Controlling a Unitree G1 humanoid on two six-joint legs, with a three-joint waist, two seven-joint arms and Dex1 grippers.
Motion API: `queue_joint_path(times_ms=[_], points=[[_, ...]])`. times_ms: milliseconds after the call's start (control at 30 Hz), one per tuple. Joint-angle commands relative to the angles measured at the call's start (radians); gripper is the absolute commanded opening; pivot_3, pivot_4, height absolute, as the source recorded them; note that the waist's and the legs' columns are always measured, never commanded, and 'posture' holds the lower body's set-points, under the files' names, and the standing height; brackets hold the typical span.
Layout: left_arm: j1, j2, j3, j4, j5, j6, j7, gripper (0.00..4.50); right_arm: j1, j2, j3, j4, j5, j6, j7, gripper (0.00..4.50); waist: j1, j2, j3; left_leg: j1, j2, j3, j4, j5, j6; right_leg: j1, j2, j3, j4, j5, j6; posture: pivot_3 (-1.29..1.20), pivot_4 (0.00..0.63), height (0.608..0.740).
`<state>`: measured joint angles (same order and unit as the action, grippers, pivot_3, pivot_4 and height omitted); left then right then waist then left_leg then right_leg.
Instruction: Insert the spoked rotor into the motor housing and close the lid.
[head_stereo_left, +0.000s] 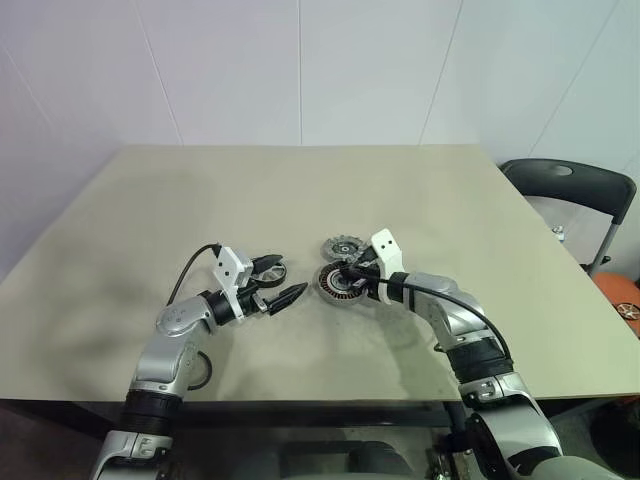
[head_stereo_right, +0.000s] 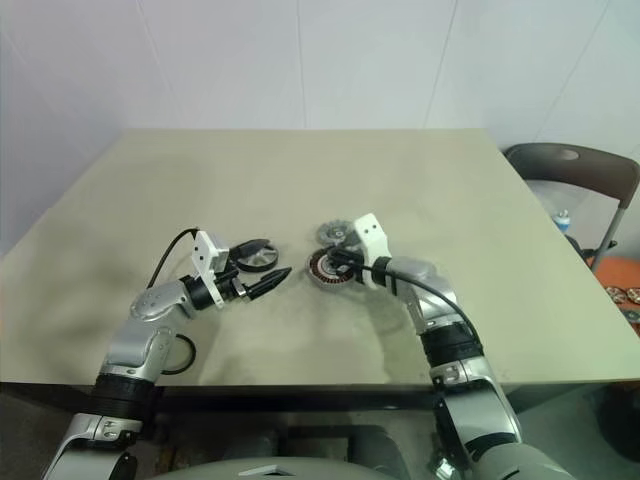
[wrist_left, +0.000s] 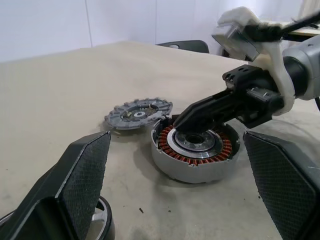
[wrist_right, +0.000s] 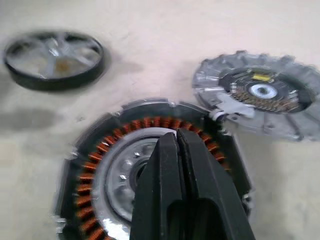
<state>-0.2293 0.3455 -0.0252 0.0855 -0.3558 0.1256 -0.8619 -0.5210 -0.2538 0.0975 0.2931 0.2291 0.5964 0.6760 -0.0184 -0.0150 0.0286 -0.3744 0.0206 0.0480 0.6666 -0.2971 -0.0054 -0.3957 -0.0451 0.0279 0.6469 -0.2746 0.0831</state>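
The right arm reaches in toward the left, its right gripper (wrist_right: 176, 137) clenched on nothing, tips over the silver centre of the motor housing (head_stereo_left: 345, 284) mid-table. The left gripper (head_stereo_left: 283, 283) points right, fingers spread wide, just left of the housing. The spoked rotor (head_stereo_right: 256, 255) lies at that gripper's far side. A grey toothed lid (wrist_left: 138, 112) touches the housing's far edge. Beige table (head_stereo_left: 120, 215), white walls, a dark chair (head_stereo_left: 570, 185) at right
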Motion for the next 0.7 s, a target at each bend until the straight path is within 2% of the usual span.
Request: queue_joint_path(times_ms=[33,167,367,500,600,700], points=[[-0.004,-0.004,0.015,-0.031,-0.022,0.002,0.002,4.50,0.005,-0.010,-0.005,-0.084,0.057,0.009,0.074,0.06,-0.001,0.000,0.000,0.000,0.000,0.000,-0.001,0.000,0.000,-0.001,0.000,0.000,0.000,0.000,0.000,0.00,0.000,0.740],[0.039,0.008,0.034,-0.096,-0.075,0.056,-0.005,4.50,0.012,-0.032,0.011,-0.100,0.038,-0.016,0.096,0.06,-0.002,0.000,0.000,-0.001,0.000,0.000,-0.001,0.000,0.000,-0.002,0.000,0.000,0.000,0.000,0.000,0.00,0.000,0.740],[0.231,0.028,0.194,-0.287,-0.334,0.289,0.061,4.50,-0.007,-0.078,0.023,-0.201,0.037,-0.088,0.157,0.06,-0.005,0.001,0.001,-0.001,0.002,0.000,-0.001,0.000,0.000,-0.002,-0.001,0.000,0.000,0.000,0.000,0.00,0.000,0.740],[0.315,0.034,0.285,-0.302,-0.438,0.371,0.094,4.50,-0.027,-0.100,0.019,-0.210,0.039,-0.103,0.170,0.95,-0.002,0.002,0.001,0.001,0.004,0.000,-0.001,0.000,0.000,-0.001,0.000,0.000,0.000,0.000,0.000,0.00,0.000,0.740],[0.343,0.006,0.316,-0.292,-0.497,0.425,0.142,4.50,-0.042,-0.108,0.020,-0.215,0.046,-0.114,0.189,2.00,0.001,0.001,0.001,0.000,0.003,0.000,-0.001,0.000,0.000,-0.001,-0.001,0.000,0.000,0.000,-0.001,0.00,0.000,0.740],[0.339,-0.036,0.307,-0.267,-0.492,0.470,0.242,4.50,-0.068,-0.099,0.014,-0.190,0.028,-0.141,0.165,3.04,0.001,0.001,0.001,0.000,0.002,0.000,-0.001,0.000,0.000,-0.001,-0.002,0.000,-0.001,0.000,-0.001,0.00,0.000,0.740]])
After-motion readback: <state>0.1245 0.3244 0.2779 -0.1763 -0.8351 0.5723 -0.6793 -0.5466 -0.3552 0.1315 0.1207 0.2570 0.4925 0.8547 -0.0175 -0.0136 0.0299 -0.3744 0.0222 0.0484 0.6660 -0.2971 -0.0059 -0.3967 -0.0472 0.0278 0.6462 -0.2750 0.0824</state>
